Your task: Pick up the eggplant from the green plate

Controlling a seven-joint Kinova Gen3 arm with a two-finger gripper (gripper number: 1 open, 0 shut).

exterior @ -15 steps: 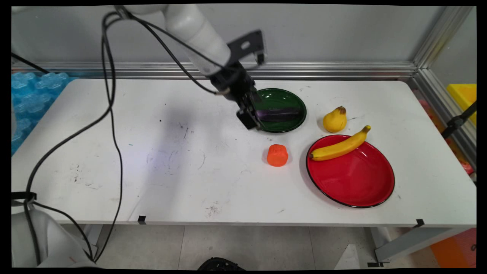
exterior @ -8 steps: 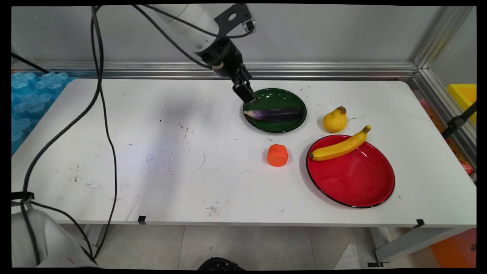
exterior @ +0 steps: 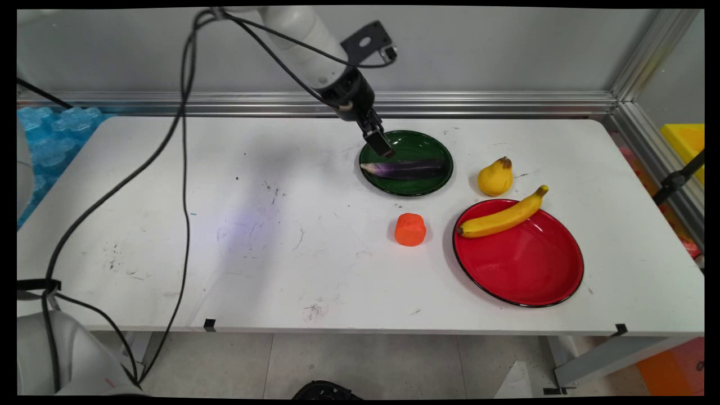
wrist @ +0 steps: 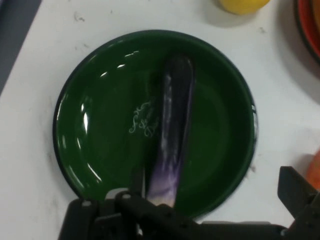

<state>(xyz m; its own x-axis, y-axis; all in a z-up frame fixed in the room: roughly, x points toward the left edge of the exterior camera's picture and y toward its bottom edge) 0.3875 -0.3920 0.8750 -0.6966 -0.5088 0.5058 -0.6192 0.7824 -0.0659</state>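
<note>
Here: gripper (exterior: 385, 151) raised over green plate's (exterior: 430, 148) left rim, fingers spread apart, holding nothing | eggplant (exterior: 404, 168) lies across plate | pear (exterior: 495, 177) on table, banana (exterior: 502, 216) on red plate (exterior: 523, 264), orange block (exterior: 410, 229) on table (exterior: 225, 225)

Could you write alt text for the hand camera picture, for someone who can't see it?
Seen from just above, a purple eggplant lies alone in a green plate on a white table. The black gripper rises from the bottom edge, its fingers spread wide and holding nothing. A bit of a yellow pear shows at the top edge.
</note>
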